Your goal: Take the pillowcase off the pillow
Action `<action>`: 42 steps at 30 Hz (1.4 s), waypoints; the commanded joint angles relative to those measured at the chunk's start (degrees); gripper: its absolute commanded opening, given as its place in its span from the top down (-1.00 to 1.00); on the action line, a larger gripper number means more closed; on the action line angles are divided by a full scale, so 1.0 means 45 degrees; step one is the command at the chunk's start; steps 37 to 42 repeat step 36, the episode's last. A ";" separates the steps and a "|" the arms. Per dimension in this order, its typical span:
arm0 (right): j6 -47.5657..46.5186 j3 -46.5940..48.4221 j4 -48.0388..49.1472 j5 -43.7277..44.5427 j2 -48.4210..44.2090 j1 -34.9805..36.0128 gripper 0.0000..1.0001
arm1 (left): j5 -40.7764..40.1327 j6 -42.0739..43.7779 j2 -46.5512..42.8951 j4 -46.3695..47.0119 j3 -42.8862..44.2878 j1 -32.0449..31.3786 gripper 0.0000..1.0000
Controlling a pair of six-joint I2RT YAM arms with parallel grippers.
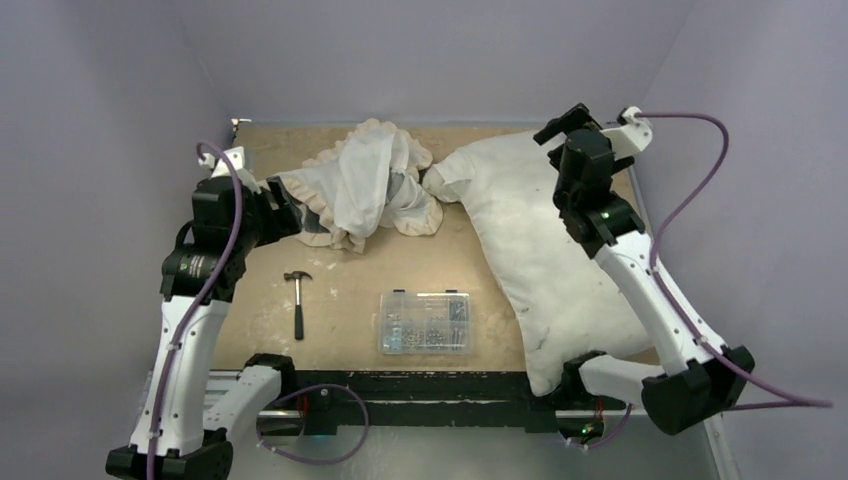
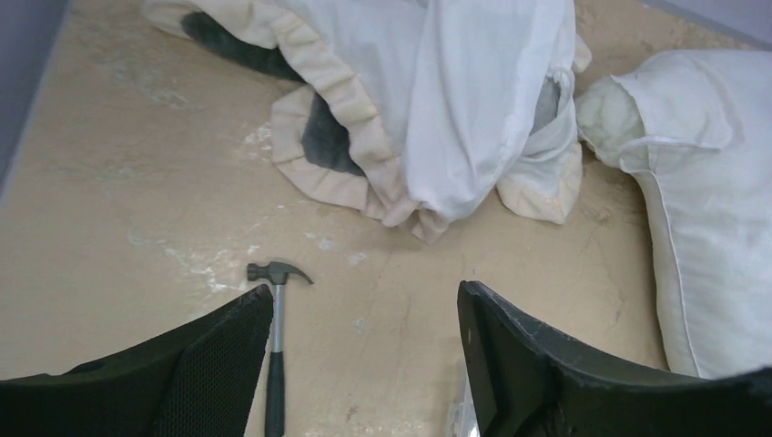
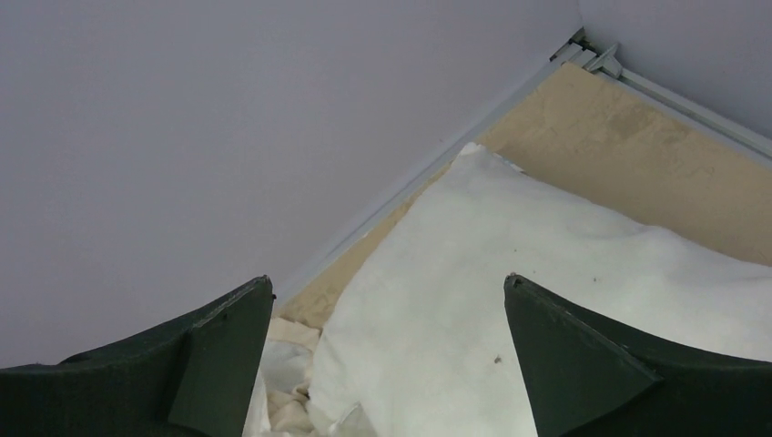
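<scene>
The pillowcase lies crumpled at the back middle of the table, cream-white with a ruffled frill and dark grey patches. It also shows in the left wrist view. The plump off-white pillow lies bare on the right side, its near corner over the table's front edge. It also shows in the left wrist view and the right wrist view. My left gripper is open and empty, raised at the left end of the pillowcase. My right gripper is open and empty, raised above the pillow's far end.
A small hammer lies on the table at the front left; it also shows in the left wrist view. A clear plastic box of small parts sits at the front middle. Lilac walls close the table's back and sides.
</scene>
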 commanded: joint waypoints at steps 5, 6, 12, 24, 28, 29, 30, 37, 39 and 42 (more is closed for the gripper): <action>0.0619 -0.0924 -0.0528 0.1054 -0.4221 0.0000 -0.98 | -0.3788 0.0217 -0.1162 -0.2371 0.1635 -0.0062 -0.53; 0.0472 -0.1100 -0.0436 0.1111 -0.4901 -0.0006 -0.98 | -0.4047 0.0154 -0.1303 -0.2489 0.1665 -0.0062 -0.53; -0.0240 -0.1991 -0.0028 0.1167 -0.7385 -0.0007 -0.98 | -0.5381 -0.0953 -0.3145 -0.2347 0.1021 -0.0064 -0.70; -0.0671 -0.2849 0.0407 0.0950 -0.8851 -0.0001 -0.98 | -0.6732 -0.2068 -0.6822 -0.1285 -0.1470 -0.0062 -0.92; -0.0584 -0.2923 0.0436 0.0888 -0.9089 -0.0004 -0.98 | -0.6744 -0.2355 -0.7181 -0.1407 -0.1529 -0.0062 -0.95; -0.0585 -0.2998 0.0503 0.0819 -0.9177 0.0010 -0.98 | -0.6709 -0.2363 -0.7204 -0.1390 -0.1557 -0.0062 -0.95; -0.0599 -0.3091 0.0611 0.0717 -0.9290 0.0005 -0.98 | -0.6654 -0.2374 -0.7224 -0.1351 -0.1583 -0.0062 -0.95; -0.0110 -0.4027 0.0994 0.0458 -0.9858 0.0021 -0.98 | -0.6671 -0.2547 -0.7192 -0.1425 -0.1628 -0.0062 -0.95; -0.0110 -0.4027 0.0994 0.0458 -0.9858 0.0021 -0.98 | -0.6671 -0.2547 -0.7192 -0.1425 -0.1628 -0.0062 -0.95; -0.0110 -0.4027 0.0994 0.0458 -0.9858 0.0021 -0.98 | -0.6671 -0.2547 -0.7192 -0.1425 -0.1628 -0.0062 -0.95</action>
